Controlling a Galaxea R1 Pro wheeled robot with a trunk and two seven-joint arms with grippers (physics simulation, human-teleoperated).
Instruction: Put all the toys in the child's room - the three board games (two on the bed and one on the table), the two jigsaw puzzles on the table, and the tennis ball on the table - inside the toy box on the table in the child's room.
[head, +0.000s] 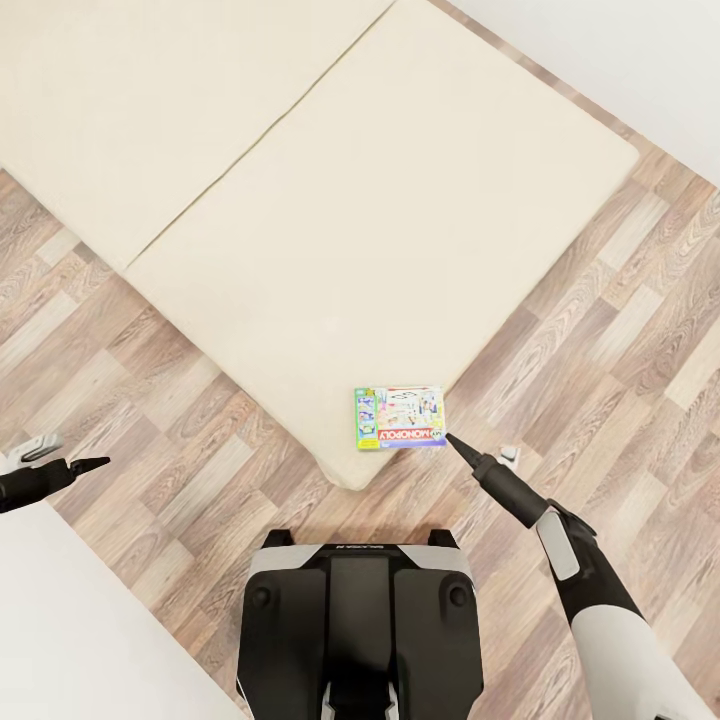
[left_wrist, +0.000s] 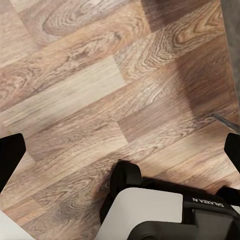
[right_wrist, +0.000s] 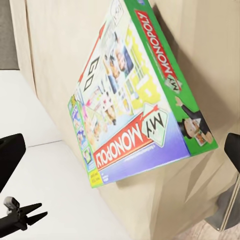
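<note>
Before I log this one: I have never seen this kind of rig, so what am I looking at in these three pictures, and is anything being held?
These are simulator renders of a wheeled robot with two arms. The large picture comes from a camera on its head, looking down over its dark base at a wood floor.

The pale beige slab is the bed. A Monopoly board game lies flat near the mattress corner closest to the robot.

The right gripper hangs just beside that box, apart from it, jaws open. The left gripper is off to the other side, over the floor, also open.

The two small pictures come from cameras near each gripper. The right one looks at the Monopoly box up close; the left one looks at floor boards and part of the robot's own base.

Nothing is held.
</note>
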